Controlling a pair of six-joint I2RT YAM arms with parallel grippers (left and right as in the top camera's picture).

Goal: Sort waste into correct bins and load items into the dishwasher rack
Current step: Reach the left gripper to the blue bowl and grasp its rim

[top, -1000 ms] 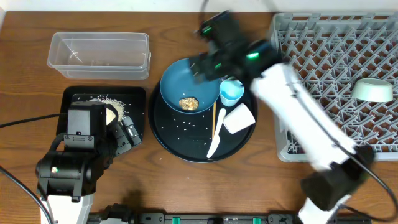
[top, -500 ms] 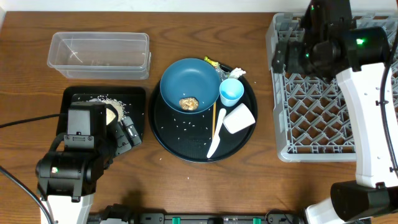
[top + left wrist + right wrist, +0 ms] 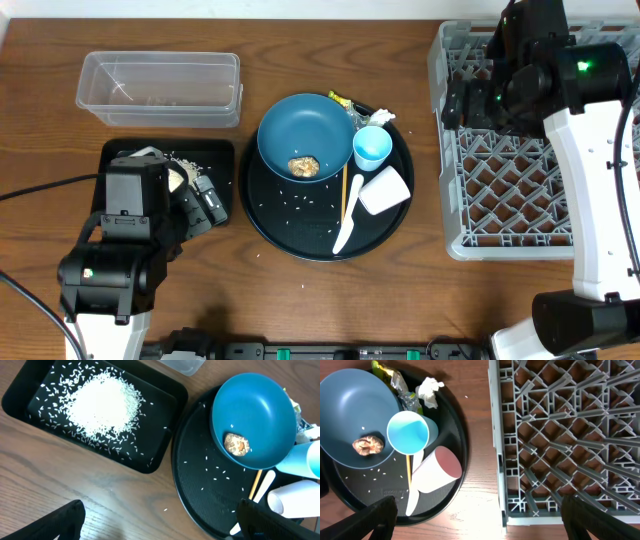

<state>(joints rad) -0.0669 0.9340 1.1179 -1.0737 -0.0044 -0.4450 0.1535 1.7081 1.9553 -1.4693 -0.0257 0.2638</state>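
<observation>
right gripper point(image 3: 462, 100) hangs open and empty over the left edge of the dishwasher rack point(image 3: 500, 205). the light blue cup point(image 3: 372, 148) stands mouth-up on the round black tray point(image 3: 268, 218), off to the gripper's left. left gripper point(image 3: 208, 203), also open and holding nothing, hovers by the rice-strewn shallow black tray point(image 3: 222, 150) — farther off, so the right arm looks nearer.

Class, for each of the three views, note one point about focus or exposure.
Overhead: evenly lit and sharp, sheen on the clear tub. Left wrist: the rice pile washes out near white; the left end effector fingers are dark, unfocused blurs. Right wrist: the rack is crisp, the right end effector fingers blurred.
</observation>
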